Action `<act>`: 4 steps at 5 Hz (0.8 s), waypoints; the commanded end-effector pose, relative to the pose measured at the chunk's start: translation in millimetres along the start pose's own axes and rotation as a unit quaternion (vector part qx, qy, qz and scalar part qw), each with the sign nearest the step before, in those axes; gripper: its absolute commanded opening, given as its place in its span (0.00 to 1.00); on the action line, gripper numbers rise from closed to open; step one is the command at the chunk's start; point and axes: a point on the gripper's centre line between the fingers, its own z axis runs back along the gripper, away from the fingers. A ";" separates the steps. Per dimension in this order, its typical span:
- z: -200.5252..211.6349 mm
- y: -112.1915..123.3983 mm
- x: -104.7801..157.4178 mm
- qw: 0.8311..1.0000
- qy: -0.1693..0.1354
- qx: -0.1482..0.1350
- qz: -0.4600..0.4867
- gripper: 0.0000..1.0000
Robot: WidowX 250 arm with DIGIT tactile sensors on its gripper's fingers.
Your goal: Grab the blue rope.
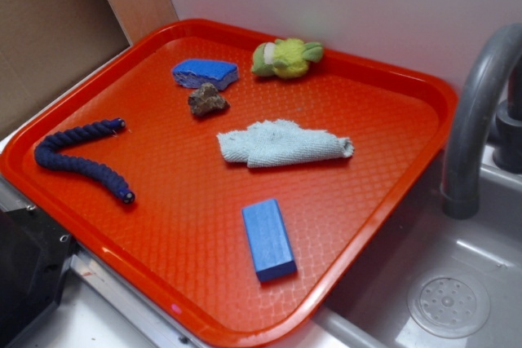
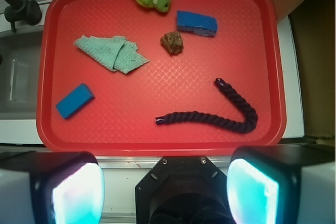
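Clearly untouched, the blue rope point(image 2: 220, 117) lies bent near the red tray's point(image 2: 157, 142) edge closest to the wrist camera, its longer leg running crosswise to the view. Spread wide and empty, the gripper point(image 2: 165, 190) hangs above, rope ahead and slightly right of center.

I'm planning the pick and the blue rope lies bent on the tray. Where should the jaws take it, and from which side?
Take the blue rope from straight above on its longer straight run, jaws closing across its thickness. It lies flat on the red tray, well apart from the other things. The bend sits near the tray's rim, so it leaves less room.
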 end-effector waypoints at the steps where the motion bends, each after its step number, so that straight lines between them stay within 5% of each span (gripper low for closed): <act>1: -32.5 30.6 54.7 0.970 -0.014 -0.012 0.243 1.00; 2: -65.5 50.3 66.4 0.933 -0.031 0.032 0.357 1.00; 3: -104.4 57.5 47.0 0.881 0.009 0.056 0.470 1.00; 4: -124.3 49.0 28.5 0.814 0.013 0.083 0.574 1.00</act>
